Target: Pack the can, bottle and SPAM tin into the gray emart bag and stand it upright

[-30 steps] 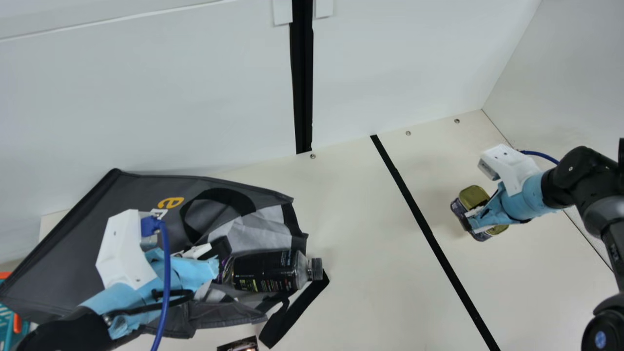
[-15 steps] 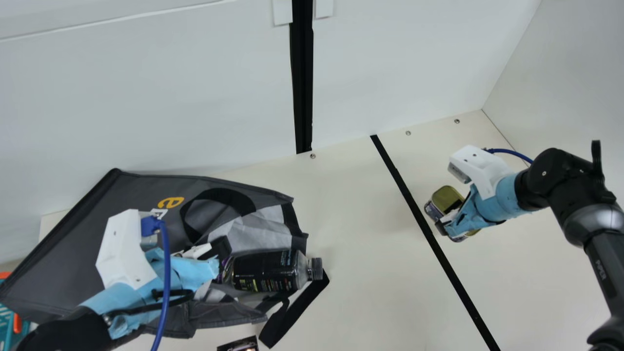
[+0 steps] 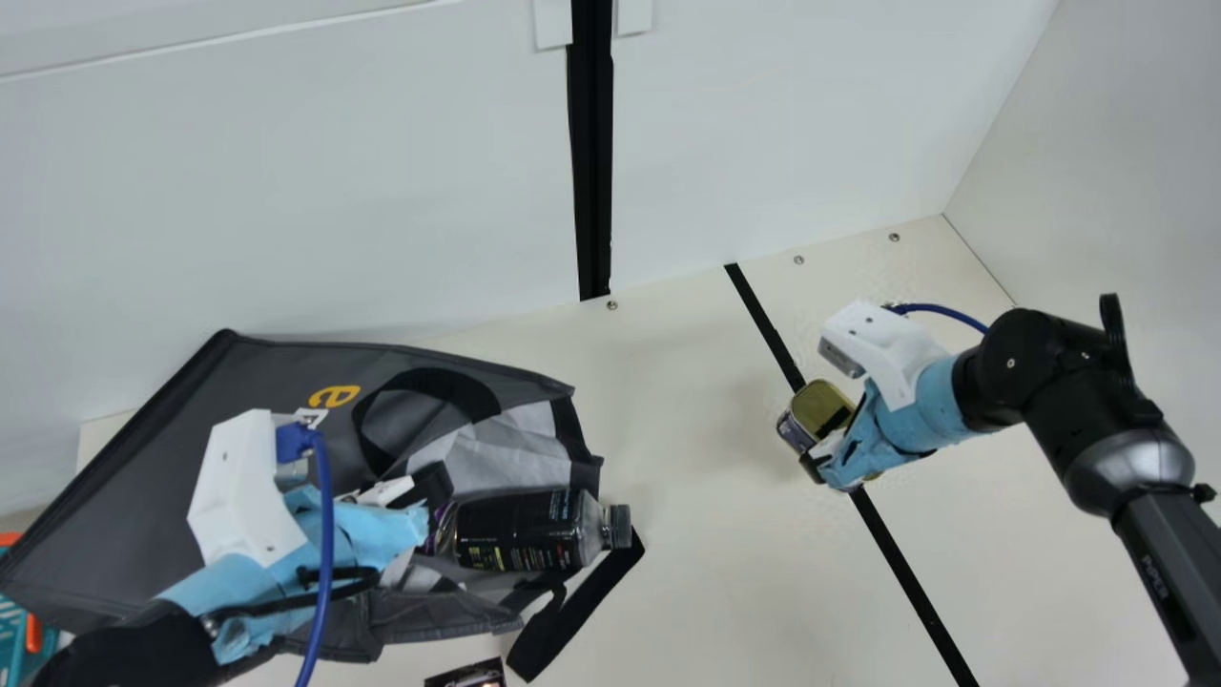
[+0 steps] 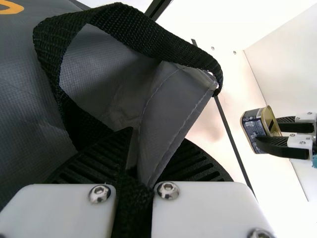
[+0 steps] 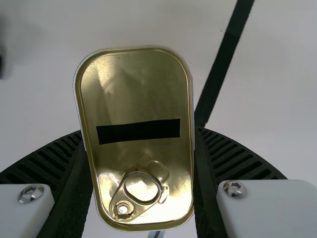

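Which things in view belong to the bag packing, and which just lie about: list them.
Packing:
- gray emart bag
- bottle
- SPAM tin

Lying about, apparently:
- teal object, left edge
- dark printed item, bottom edge; cut off, so unsure

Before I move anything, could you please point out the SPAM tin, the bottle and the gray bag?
SPAM tin (image 5: 136, 89), right wrist view, on its gold lid.
Bottle (image 3: 515, 530), main view, on its dark label.
Gray bag (image 3: 124, 515), main view, on its side panel.

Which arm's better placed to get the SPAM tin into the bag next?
Right, I'd say: the right jaws hold the SPAM tin, while the left jaws clamp the gray emart bag near its mouth.
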